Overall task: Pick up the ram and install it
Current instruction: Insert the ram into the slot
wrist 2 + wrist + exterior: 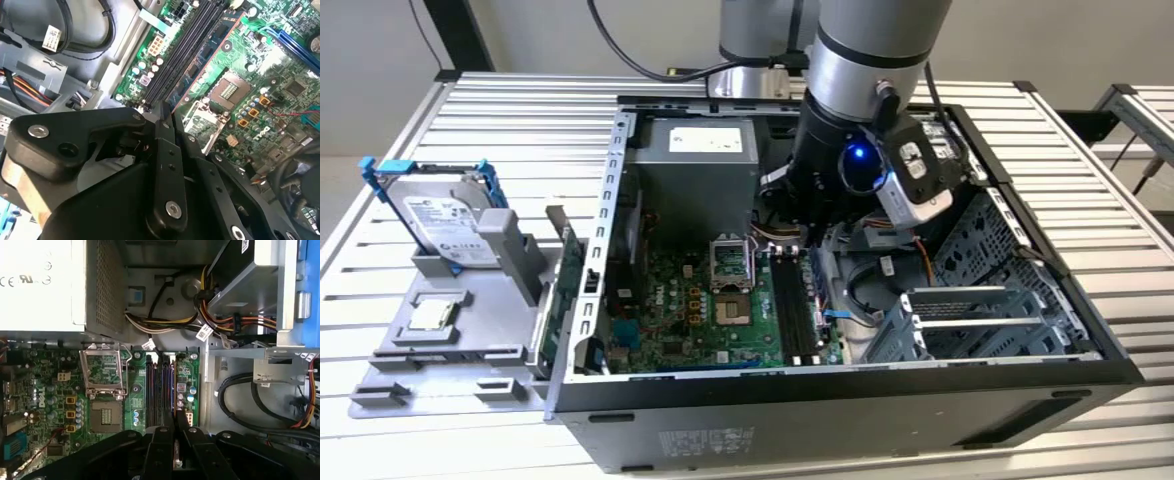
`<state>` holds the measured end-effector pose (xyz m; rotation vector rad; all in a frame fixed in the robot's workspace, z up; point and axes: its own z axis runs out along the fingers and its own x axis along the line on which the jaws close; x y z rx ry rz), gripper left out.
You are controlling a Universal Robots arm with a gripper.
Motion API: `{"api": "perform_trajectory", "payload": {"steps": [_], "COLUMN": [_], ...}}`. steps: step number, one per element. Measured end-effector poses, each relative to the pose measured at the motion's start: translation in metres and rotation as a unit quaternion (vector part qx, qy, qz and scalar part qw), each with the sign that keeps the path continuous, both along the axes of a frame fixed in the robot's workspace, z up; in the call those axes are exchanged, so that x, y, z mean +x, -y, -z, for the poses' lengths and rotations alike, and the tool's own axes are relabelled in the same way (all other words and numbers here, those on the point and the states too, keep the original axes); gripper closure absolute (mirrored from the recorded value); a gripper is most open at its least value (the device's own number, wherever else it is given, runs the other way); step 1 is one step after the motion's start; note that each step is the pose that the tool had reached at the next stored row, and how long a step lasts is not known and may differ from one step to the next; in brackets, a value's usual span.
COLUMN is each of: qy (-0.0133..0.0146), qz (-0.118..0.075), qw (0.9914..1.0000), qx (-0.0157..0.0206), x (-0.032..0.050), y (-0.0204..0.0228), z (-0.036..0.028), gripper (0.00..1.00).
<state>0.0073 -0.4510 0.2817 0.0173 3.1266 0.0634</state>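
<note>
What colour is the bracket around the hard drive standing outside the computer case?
Blue; the bracket frames the silver hard drive, best seen in the exterior view.

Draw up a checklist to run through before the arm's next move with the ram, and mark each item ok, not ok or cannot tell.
1. Ram held: ok. The gripper is closed on the ram, with a finger on each side.
2. Ram lined up with the memory slots: ok. In the first wrist view it runs parallel to them, beside the free slots.
3. Ram fully seated: cannot tell. Its lower edge is hidden.
4. Slot latches open: cannot tell.
5. Cables clear of the slots: ok. The bundle lies beyond the slot ends.
6. Arm inside the case without touching its walls: ok in the exterior view.
</note>
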Motion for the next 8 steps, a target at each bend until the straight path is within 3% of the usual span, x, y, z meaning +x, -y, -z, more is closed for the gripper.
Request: {"api": "perform_trajectory", "payload": {"steps": [4, 8], "qy": [0.0001, 0.0], "qz": [0.0, 0.0], "qw": [1.0, 1.0], "qx": [0.0001, 0.0001], "x": [0.0001, 0.0001], "y": [0.0024, 0.0079], "z": [0.0053, 0.0127], "gripper": [1.0, 1.0]}}
